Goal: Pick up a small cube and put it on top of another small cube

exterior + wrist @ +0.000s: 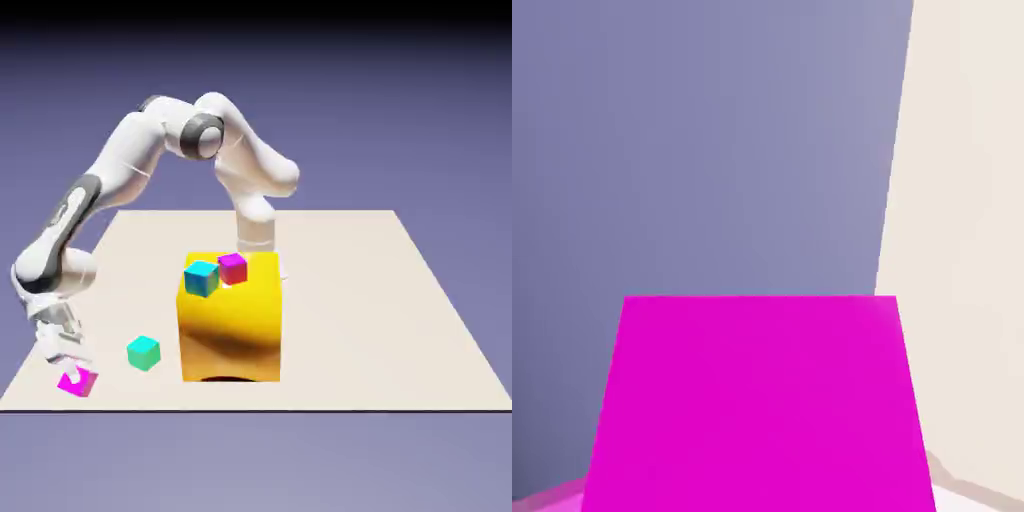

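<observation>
Exterior view: one white robot arm, smooth and glossy with dark grey joint bands, arching from upper centre down to the lower left of the frame. One gripper, clenched on a magenta cube, at the lower left, near the table's front edge. One teal-green cube, flat-sided, on the table between the held cube and the block. One yellow block, large, its front curved and shaded, a dark curved patch at its foot; centre of the frame. Upon it, two small cubes: one cyan-blue cube and, just beside it, one second magenta cube. Cubes in total, four. One table, pale cream, matte, plain.

Hand view: one magenta cube, plain-faced, large at bottom centre, grasped between the finger tips, which show only in part at the lower corners. Cream table surface at right; blue-violet backdrop at upper left.
</observation>
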Robot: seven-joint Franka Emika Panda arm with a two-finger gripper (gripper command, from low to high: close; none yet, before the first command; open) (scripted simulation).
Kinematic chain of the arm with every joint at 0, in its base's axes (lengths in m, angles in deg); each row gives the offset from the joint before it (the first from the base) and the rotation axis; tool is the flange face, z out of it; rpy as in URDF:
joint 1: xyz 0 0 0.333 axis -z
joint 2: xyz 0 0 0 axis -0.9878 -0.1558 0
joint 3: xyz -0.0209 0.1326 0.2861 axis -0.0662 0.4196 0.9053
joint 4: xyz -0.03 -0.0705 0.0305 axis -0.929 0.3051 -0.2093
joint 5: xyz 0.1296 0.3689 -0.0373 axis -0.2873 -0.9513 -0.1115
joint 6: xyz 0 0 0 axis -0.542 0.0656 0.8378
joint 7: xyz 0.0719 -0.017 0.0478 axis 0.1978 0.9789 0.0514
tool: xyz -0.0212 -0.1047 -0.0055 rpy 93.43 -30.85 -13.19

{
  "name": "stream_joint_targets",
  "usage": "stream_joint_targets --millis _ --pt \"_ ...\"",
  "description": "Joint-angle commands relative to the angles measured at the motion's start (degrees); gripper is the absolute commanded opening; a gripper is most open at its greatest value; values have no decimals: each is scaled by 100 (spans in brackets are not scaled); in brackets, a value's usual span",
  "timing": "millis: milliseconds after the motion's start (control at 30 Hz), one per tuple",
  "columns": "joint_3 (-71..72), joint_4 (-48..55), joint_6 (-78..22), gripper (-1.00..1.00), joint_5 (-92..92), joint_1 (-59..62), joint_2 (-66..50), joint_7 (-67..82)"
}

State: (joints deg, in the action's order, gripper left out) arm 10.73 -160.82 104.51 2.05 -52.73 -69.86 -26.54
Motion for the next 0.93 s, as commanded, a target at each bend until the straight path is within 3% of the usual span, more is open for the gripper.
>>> stream_joint_targets --millis 0,533,800,833,900 --pt "-194 81 -226 -100 262 -208 -65 4" --pt "-3129 1321 -3886 -100 4074 -3249 -1094 181" --pt "-3057 253 -3050 -100 3909 -3608 -1107 331" --pt "-3057 253 -3050 100 3909 -3608 -1107 331" --pt "-3071 460 -3219 100 3944 -3535 -1106 303"
